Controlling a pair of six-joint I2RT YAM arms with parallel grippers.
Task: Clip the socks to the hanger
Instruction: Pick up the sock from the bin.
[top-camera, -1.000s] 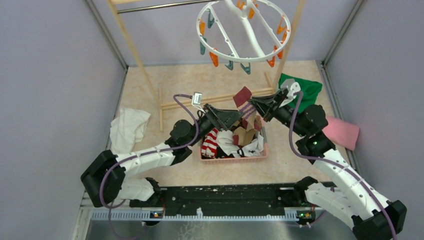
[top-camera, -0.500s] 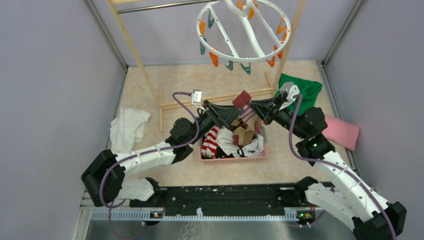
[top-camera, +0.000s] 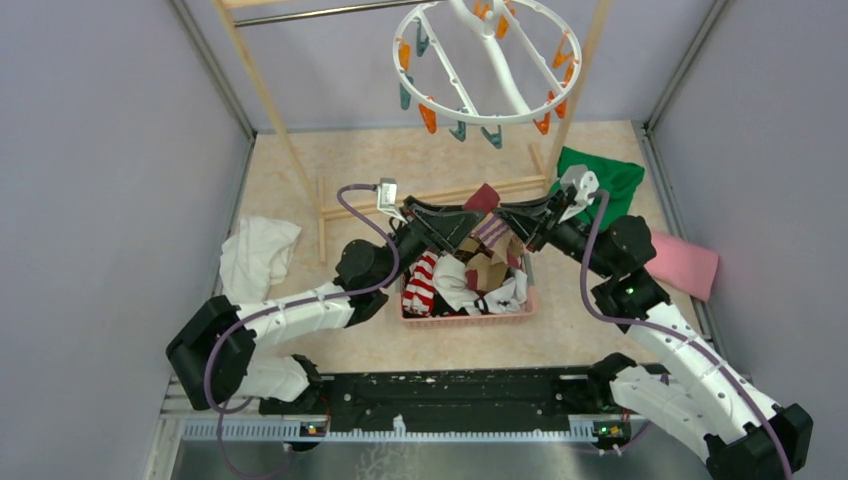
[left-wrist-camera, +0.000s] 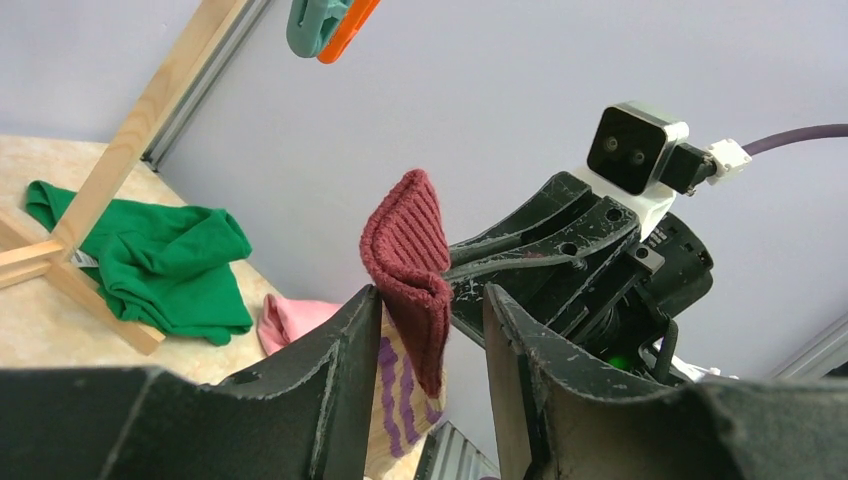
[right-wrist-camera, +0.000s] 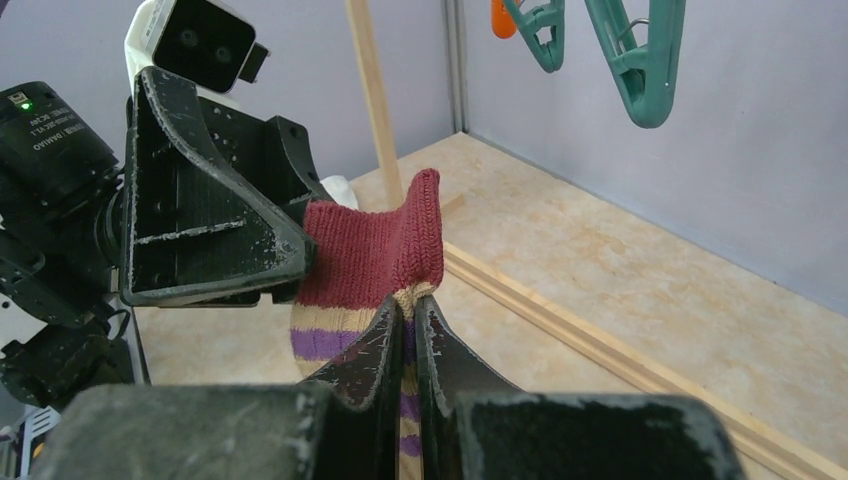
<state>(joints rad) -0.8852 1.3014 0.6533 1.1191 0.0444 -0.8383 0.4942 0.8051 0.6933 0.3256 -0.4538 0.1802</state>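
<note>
A tan sock with purple stripes and a maroon cuff (top-camera: 488, 199) hangs above the pink basket (top-camera: 465, 316). My right gripper (top-camera: 506, 214) is shut on it just below the cuff (right-wrist-camera: 375, 255), pads pressed on the fabric (right-wrist-camera: 408, 305). My left gripper (left-wrist-camera: 432, 295) stands open, one finger on each side of the folded cuff (left-wrist-camera: 410, 245); the left finger touches it, a gap shows on the right. More socks lie in the basket, among them a red-and-white striped one (top-camera: 422, 285). The white ring hanger (top-camera: 487, 60) hangs above, teal pegs (right-wrist-camera: 640, 50) close overhead.
The wooden rack frame (top-camera: 270, 100) stands behind the basket, its base bar (top-camera: 425, 200) along the floor. A green cloth (top-camera: 612, 178) and a pink cloth (top-camera: 685, 265) lie at the right, a white cloth (top-camera: 257, 255) at the left.
My left gripper has moved up to the sock's cuff and its jaws have narrowed around it. The right gripper with the sock has shifted slightly left.
</note>
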